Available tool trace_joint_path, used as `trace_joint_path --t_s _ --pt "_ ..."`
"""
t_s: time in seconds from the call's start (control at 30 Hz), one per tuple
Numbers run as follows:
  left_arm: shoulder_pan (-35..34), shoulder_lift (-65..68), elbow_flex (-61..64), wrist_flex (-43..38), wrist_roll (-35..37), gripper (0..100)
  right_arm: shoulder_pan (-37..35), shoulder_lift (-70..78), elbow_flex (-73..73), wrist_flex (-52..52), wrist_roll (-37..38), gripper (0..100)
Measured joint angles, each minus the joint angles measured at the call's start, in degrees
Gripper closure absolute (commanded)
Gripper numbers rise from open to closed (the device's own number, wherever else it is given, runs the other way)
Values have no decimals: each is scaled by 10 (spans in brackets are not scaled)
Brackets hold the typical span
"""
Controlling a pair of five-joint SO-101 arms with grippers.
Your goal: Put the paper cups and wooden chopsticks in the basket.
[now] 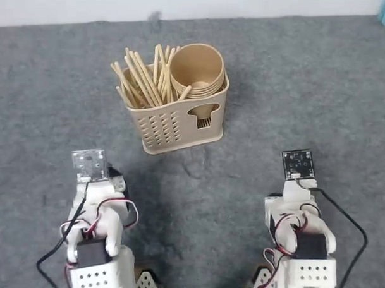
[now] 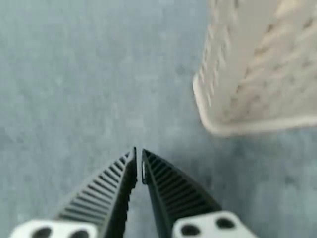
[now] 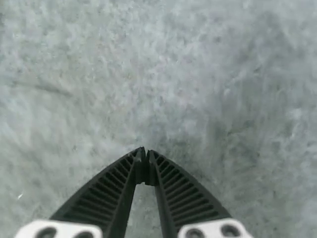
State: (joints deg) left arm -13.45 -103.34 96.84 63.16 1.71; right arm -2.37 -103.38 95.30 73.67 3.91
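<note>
Together, paper cups (image 1: 197, 69), wooden chopsticks (image 1: 143, 79), basket (image 1: 170, 127)

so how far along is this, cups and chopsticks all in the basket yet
Done: the paper cups sit stacked inside the basket, with the wooden chopsticks standing beside them in it. In hand: nothing; the left hand and right hand are both shut and empty over the grey mat. Left: seemingly nothing, so the job looks finished.
</note>
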Motion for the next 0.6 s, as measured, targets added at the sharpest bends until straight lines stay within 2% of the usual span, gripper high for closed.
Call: trace_joint_path --t_s 0.27,0.6 --pt "-1 0 0 82 0 988 1 0 0 8 1 991" --pt "-1 0 0 89 2 988 1 0 0 11 1 991"
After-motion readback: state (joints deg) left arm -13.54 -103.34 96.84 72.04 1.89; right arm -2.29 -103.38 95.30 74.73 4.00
